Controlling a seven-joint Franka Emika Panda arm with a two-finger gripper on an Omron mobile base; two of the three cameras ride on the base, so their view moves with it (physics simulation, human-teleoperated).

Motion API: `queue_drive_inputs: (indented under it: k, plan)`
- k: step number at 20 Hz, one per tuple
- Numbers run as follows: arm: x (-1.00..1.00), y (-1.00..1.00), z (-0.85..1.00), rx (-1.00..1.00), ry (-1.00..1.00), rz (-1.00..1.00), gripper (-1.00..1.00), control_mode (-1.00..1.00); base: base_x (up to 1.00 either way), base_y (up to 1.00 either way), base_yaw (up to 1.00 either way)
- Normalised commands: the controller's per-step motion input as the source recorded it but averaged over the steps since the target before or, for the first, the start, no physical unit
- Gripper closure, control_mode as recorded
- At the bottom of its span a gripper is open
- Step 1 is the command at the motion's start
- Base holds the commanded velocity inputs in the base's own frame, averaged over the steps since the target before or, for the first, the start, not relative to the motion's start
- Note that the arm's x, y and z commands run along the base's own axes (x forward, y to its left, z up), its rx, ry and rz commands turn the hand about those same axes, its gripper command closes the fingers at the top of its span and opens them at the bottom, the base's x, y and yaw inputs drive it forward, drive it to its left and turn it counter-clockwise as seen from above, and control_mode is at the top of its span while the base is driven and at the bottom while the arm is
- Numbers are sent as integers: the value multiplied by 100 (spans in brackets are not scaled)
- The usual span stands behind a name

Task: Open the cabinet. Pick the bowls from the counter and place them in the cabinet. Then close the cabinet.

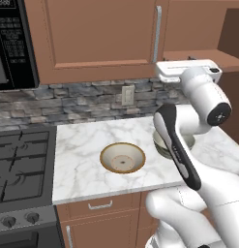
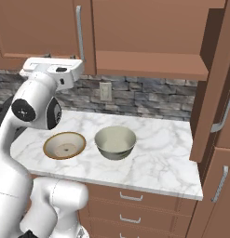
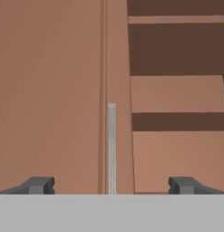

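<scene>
The cabinet (image 2: 149, 42) fills the top of the right base view. Its right door (image 2: 214, 93) stands swung out, edge-on at the right of the frame, and the wooden shelf (image 2: 151, 65) shows inside; the left door (image 2: 37, 28) is shut, its long silver handle (image 2: 79, 32) running down near the inner edge.

In the hand view the jaws (image 3: 111, 186) stand wide apart with nothing between them. The dark fingertips (image 3: 38, 185) sit at the lower left and lower right, facing the closed door's handle at centre and the open shelves at upper right.

Both bowls rest on the white marble worktop (image 2: 153, 158). In the right base view the cream bowl (image 2: 64, 144) with the tan rim lies left of centre, and the grey-green bowl (image 2: 115, 142) stands just beside it to its right, apart from it. In the left base view the cream bowl lies at the centre of the frame, while the arm partly covers the grey-green one.

The stove (image 1: 19, 164) sits at lower left of that view, the microwave (image 1: 12, 43) at upper left.
</scene>
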Motion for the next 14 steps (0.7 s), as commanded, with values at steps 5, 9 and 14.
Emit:
queue_drive_inputs:
  k: [5, 9, 14]
  plan:
    - [35, 0, 0, 0, 2, 0, -100, -100, 0, 0, 0]
    - [45, 0, 0, 0, 0, 0, -100, -100, 0, 0, 0]
    - [48, 0, 0, 0, 0, 1, -100, -100, 0, 0, 0]
